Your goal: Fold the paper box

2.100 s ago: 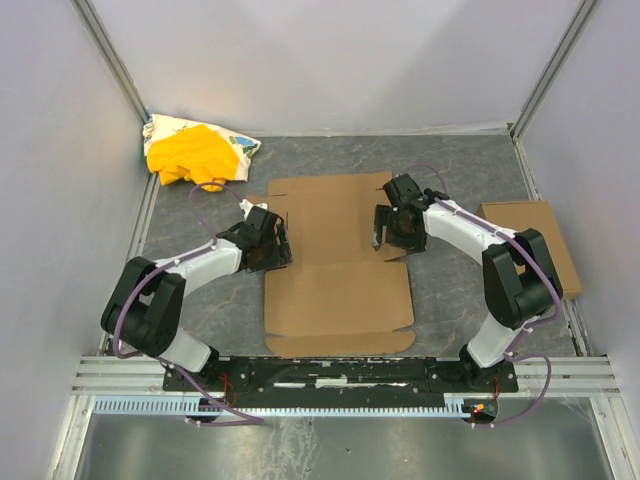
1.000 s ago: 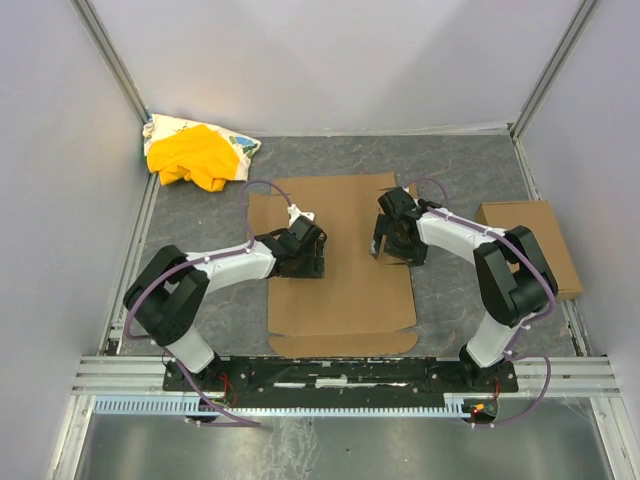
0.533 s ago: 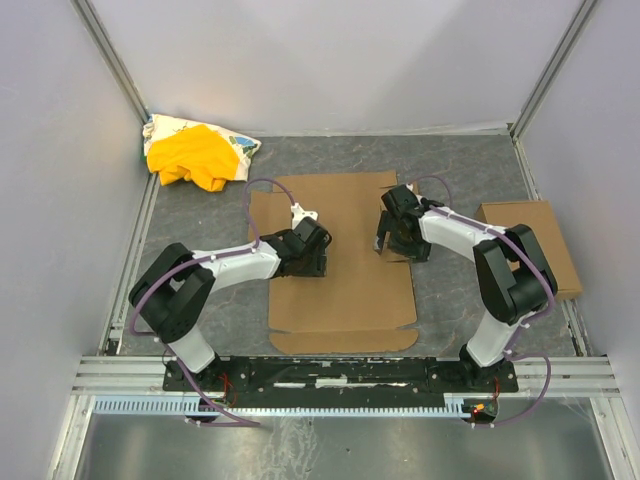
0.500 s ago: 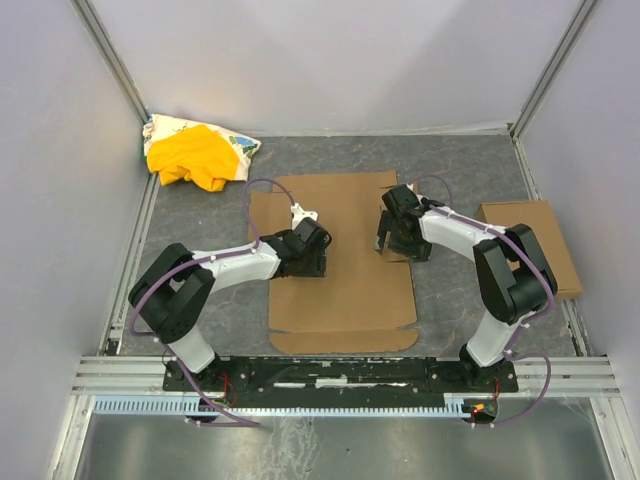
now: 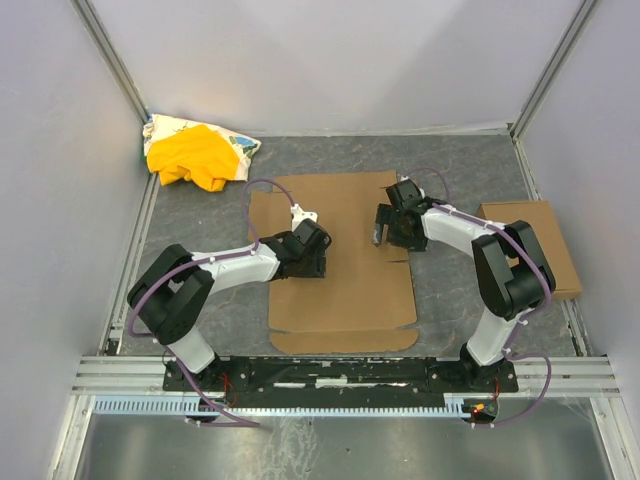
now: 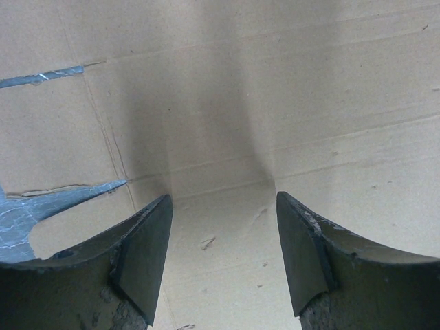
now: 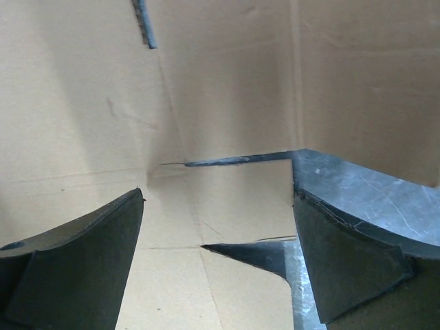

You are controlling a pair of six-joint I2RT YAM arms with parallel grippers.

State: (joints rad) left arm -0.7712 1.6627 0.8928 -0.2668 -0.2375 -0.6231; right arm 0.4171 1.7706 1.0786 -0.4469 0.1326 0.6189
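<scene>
The paper box lies as a flat brown cardboard blank in the middle of the table. My left gripper is over its left-centre part, open and empty; in the left wrist view bare cardboard with crease lines shows between the jaws. My right gripper is over the blank's right edge, open and empty; in the right wrist view the jaws straddle a side tab and its cut slits, with grey table beside it.
A yellow cloth bundle lies at the back left corner. A smaller plain cardboard rectangle lies at the right edge. Grey walls stand on the left, back and right sides of the grey table.
My left gripper has moved right from the blank's left edge onto its left-centre part. The blank's left side flap now lies flatter. My right gripper has shifted only slightly at the right edge.
</scene>
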